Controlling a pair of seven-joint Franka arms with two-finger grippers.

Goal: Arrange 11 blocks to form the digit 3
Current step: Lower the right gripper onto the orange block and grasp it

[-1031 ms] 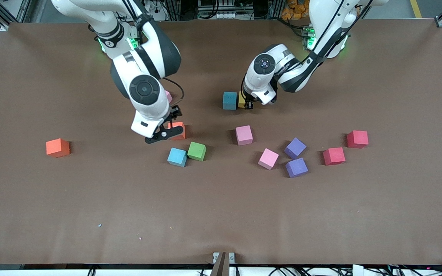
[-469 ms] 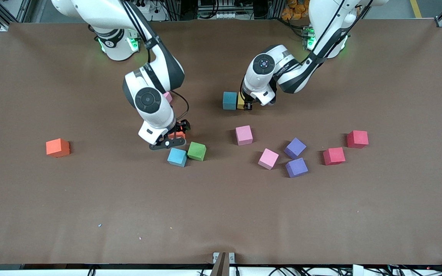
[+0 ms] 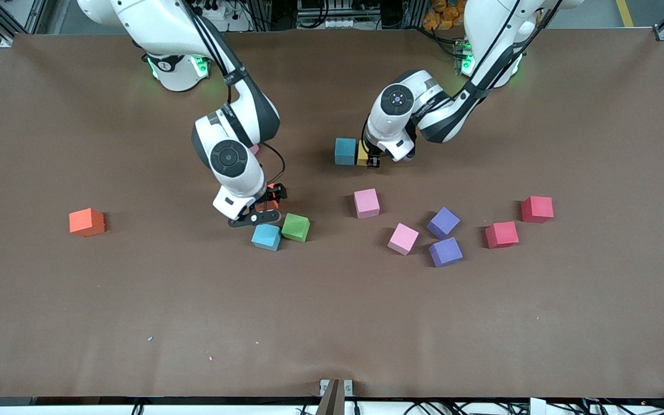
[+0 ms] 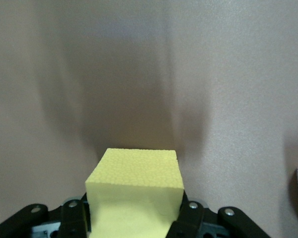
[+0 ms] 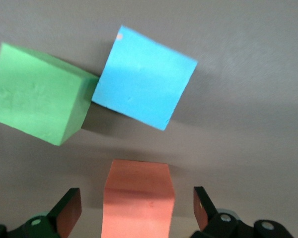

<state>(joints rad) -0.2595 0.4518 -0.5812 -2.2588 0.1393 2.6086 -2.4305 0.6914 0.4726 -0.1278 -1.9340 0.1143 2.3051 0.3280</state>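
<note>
While the right gripper (image 3: 263, 208) hangs spread wide around an orange block (image 5: 137, 198), its fingers (image 5: 69, 210) flank it without touching, lined up for a pick; blue (image 5: 144, 77) and green (image 5: 37, 99) blocks lie just ahead. The left gripper (image 3: 371, 158) pinches a yellow block (image 4: 136, 191) low beside the teal block (image 3: 344, 151), probably starting a bar of the 3. Its wrist hides most of the yellow from the front.

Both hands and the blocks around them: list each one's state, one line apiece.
left hand: shut on yellow block, beside the teal block.
right hand: open, straddling orange block, not gripping.
light blue block: loose on table.
green block: loose, corner touching light blue block.
</note>
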